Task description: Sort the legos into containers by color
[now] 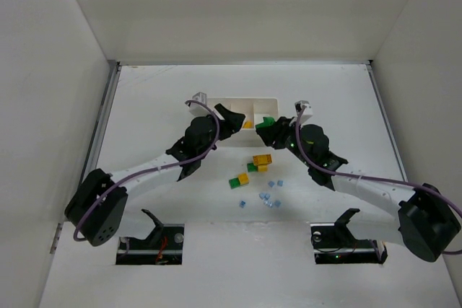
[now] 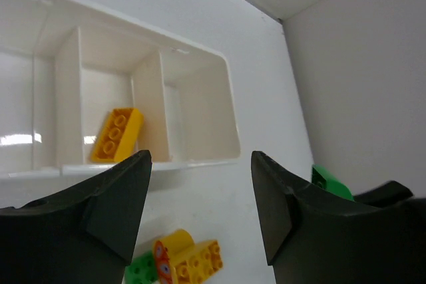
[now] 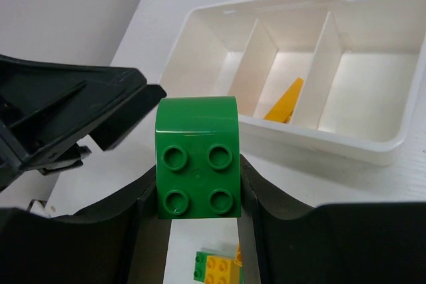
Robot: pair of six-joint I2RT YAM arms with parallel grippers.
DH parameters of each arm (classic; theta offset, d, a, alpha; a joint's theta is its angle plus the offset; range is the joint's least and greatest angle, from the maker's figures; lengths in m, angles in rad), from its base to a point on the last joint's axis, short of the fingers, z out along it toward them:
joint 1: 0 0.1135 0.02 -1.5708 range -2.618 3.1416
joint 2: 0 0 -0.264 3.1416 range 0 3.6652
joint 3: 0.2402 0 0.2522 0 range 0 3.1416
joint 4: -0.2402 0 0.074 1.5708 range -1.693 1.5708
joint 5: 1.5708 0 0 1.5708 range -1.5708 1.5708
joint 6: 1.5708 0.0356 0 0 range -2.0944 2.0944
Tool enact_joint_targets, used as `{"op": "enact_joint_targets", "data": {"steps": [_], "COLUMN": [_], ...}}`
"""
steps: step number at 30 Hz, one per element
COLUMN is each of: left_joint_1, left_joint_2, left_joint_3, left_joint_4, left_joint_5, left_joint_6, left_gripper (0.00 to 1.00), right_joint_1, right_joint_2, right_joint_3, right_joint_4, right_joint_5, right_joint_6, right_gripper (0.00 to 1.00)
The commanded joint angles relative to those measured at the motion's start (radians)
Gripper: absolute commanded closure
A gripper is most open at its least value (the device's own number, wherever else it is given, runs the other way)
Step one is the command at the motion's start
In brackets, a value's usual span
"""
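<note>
Presently the green, round-backed plastic brick (image 3: 198,164) sits clenched in the jaws of the right arm (image 1: 368,185), held just short of the shallow white three-compartment plastic tray (image 3: 313,139). The tray's long side runs across their heading. Its bare end compartment lies ahead and slightly right, nearest this arm, and a yellow-orange brick (image 2: 118,135) occupies the middle one. The jaws of the left arm (image 1: 155,171) hang released, holding nothing, above the tabletop (image 1: 144,106).
</note>
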Motion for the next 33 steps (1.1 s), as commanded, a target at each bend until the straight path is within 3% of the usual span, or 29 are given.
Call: {"op": "enact_joint_targets", "data": {"steps": [1,8,14,17,26,33], "left_joint_1": [0.012,0.103,0.205,0.239,0.291,0.291], "left_joint_2": [-0.075,-0.165,-0.176,-0.158,-0.144,-0.179], "left_joint_3": [-0.068,-0.145,-0.179,-0.182,-0.276,-0.279], "left_joint_4": [0.016,-0.054,0.128,0.176,0.326,0.311], "left_joint_5": [0.024,0.129,0.360,0.448,0.549,0.578], "left_joint_6": [-0.260,-0.498,-0.654,-0.742,-0.914,-0.954], "left_gripper": [0.40,0.34,0.63,0.66,0.39,0.36], "right_joint_1": [0.008,0.011,0.054,0.076,0.110,0.131], "right_joint_2": [0.006,0.065,0.150,0.196,0.279,0.321], "right_joint_3": [-0.011,0.013,0.066,0.104,0.162,0.193], "right_joint_4": [0.148,0.256,0.377,0.423,0.517,0.521], "right_joint_5": [-0.055,-0.154,-0.208,-0.231,-0.216,-0.181], "right_joint_6": [0.000,0.027,-0.004,-0.006,-0.023,-0.079], "right_gripper": [0.78,0.78,0.77,0.77,0.77,0.77]}}
